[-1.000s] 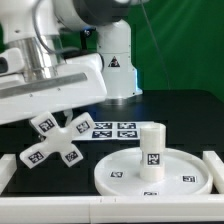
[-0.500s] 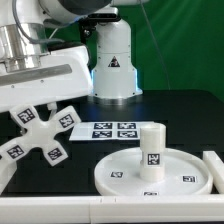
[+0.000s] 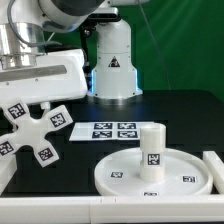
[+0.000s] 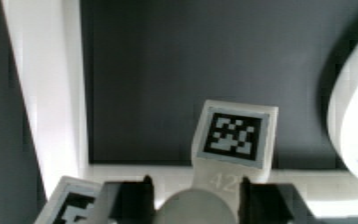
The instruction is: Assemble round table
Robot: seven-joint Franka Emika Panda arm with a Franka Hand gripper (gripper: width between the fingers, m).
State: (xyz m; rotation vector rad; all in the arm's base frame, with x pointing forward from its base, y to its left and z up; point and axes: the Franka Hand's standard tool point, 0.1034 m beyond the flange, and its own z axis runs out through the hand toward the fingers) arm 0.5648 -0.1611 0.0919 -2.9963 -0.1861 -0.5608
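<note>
The large rimmed round disc [image 3: 155, 172] lies on the black table at the exterior view's right, with the short thick cylinder post [image 3: 152, 143] standing upright on its middle. The white four-armed cross piece [image 3: 33, 125], tagged on its arms, hangs in the air at the exterior view's left, well above the table. My gripper [image 3: 30, 100] is shut on the cross piece. In the wrist view the gripper [image 4: 197, 196] shows dark fingers [image 4: 126, 195] on either side of the cross piece's hub, one tagged arm [image 4: 234, 132] sticking out. The disc's edge [image 4: 354, 100] shows there too.
The marker board [image 3: 108, 130] lies flat on the table between the cross piece and the disc. The robot's white base [image 3: 113, 65] stands behind it. A white rail [image 3: 110, 210] borders the table's front, and a white wall [image 4: 44, 90] runs along one side.
The gripper has lifted the cross piece higher and further to the exterior view's left, turning it a little. The disc and post have not moved.
</note>
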